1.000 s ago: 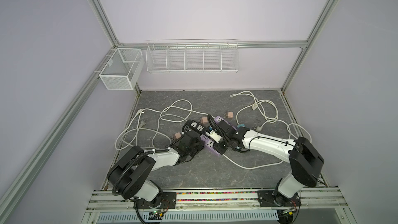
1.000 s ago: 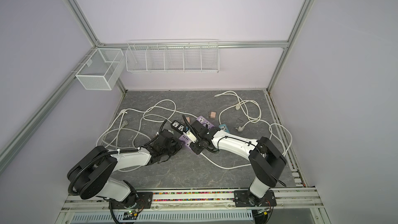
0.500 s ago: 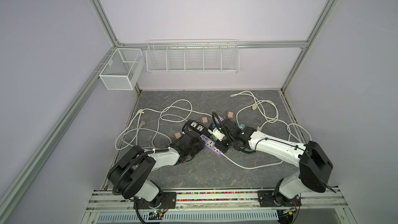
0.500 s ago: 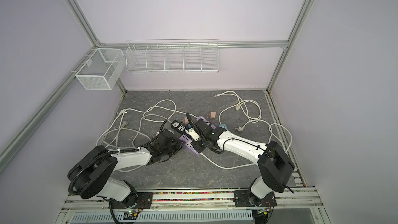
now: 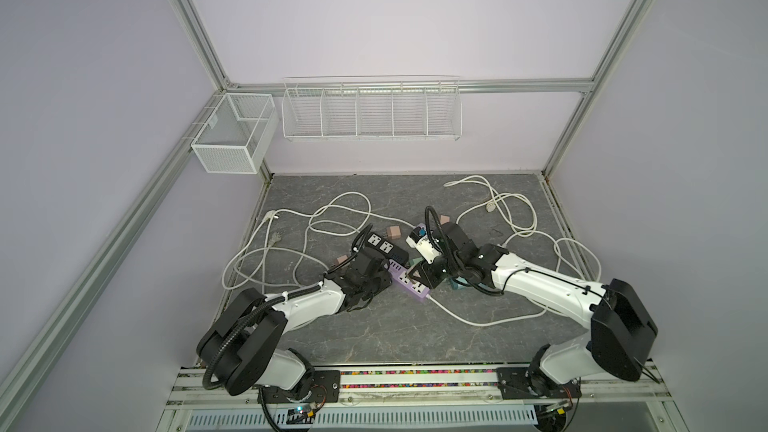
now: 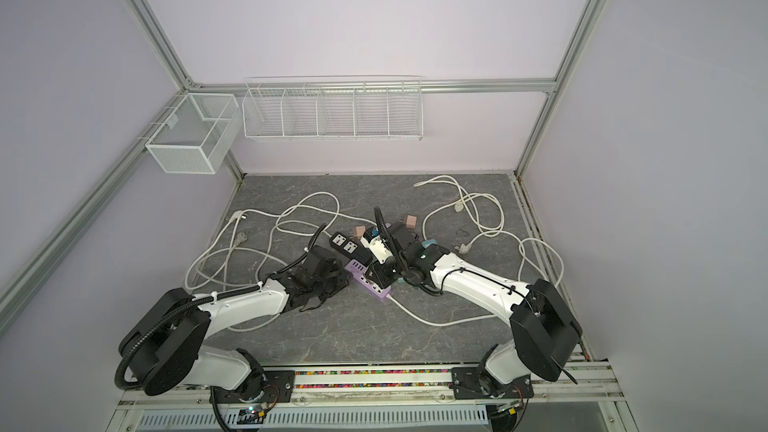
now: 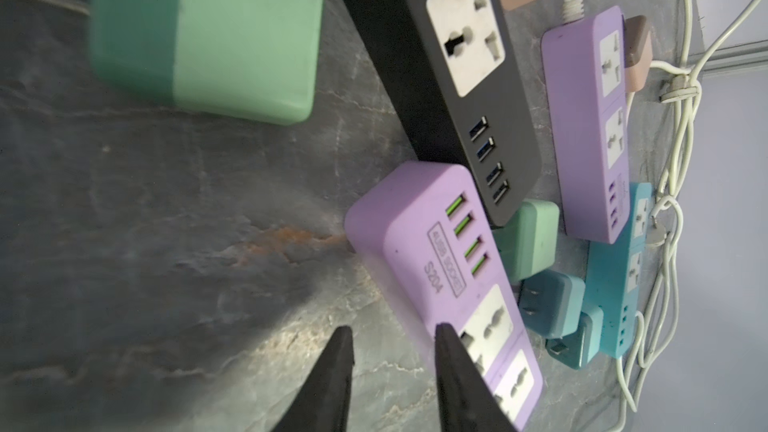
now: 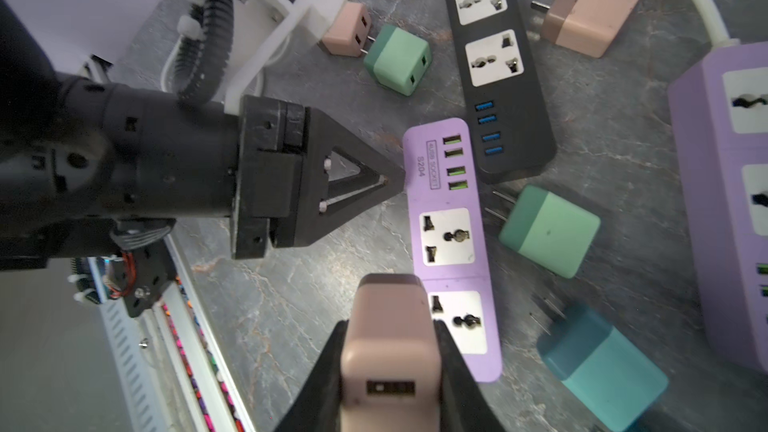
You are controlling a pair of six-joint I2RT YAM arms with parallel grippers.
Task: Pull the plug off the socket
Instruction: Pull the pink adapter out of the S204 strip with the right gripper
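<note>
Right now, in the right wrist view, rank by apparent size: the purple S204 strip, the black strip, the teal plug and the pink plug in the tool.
1. Purple S204 strip and black strip, about alike.
2. Teal plug.
Unranked: pink plug in the right tool, nearest the camera and cut off by the frame.

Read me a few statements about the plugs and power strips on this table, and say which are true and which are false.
1. The right hand grips a pink plug. True.
2. That plug sits in the purple strip marked S204. False: both its sockets show empty, and the plug is out of them.
3. The black strip has four blue USB ports. True.
4. The left hand is shut on the black strip. False: its jaws stand open on nothing, at the end of the purple strip marked S204.
</note>
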